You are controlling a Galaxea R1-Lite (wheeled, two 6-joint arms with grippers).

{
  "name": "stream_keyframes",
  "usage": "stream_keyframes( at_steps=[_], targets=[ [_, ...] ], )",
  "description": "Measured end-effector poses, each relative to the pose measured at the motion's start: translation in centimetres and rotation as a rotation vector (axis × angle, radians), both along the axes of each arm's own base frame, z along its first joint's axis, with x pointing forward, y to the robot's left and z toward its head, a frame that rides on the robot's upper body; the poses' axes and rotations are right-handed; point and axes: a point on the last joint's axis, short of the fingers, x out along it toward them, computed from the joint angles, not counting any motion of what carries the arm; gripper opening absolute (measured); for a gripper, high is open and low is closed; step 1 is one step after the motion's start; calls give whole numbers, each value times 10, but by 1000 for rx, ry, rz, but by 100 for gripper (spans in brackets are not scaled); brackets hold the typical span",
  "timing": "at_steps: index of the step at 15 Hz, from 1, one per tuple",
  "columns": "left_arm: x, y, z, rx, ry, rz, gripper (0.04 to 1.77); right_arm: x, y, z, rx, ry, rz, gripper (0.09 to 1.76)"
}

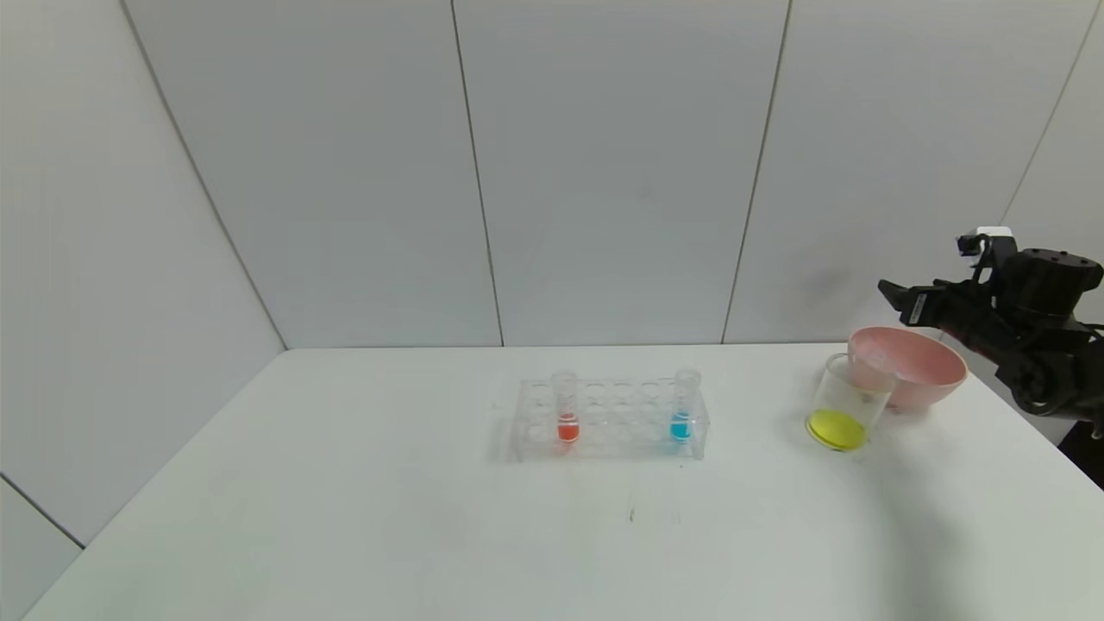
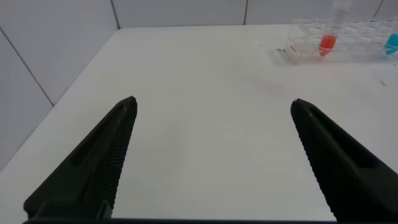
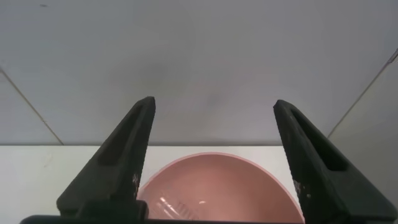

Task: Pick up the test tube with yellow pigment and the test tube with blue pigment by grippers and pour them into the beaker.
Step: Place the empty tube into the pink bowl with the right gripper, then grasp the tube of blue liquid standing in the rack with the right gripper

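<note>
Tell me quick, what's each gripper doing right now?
Left gripper: open, empty, over bare table.
Right gripper: open, empty, above the pink bowl.

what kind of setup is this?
Likely a mock chemistry bench in a robot test cell: a clear tube rack with coloured liquids, a beaker holding yellow liquid, and a plain white table against bare panel walls.

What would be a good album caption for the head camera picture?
Yellow liquid sits in the beaker beside a pink bowl; the blue test tube waits in its rack.
</note>
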Motion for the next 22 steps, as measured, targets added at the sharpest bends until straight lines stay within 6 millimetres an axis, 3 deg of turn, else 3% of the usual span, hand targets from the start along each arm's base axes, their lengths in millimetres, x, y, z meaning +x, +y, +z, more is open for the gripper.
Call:
stream_keyframes(
  at_steps=[3, 6, 9, 12, 18, 22],
  targets=[
    [0, 0, 0, 0, 0, 0, 176, -2, 34, 12, 9, -17, -3, 149],
    [0, 0, 0, 0, 0, 0, 176, -9, 84, 20, 22, -17, 29, 156],
    [0, 0, 0, 0, 0, 0, 176, -34, 137, 29, 45, -1, 82, 161],
    [0, 0, 0, 0, 0, 0, 176, -77, 176, 37, 68, 25, 125, 164],
    [0, 0, 0, 0, 0, 0, 176, -190, 210, 25, 64, 85, 156, 168],
    [0, 0, 0, 0, 0, 0, 176, -251, 236, 11, 58, 52, 169, 169]
  ],
)
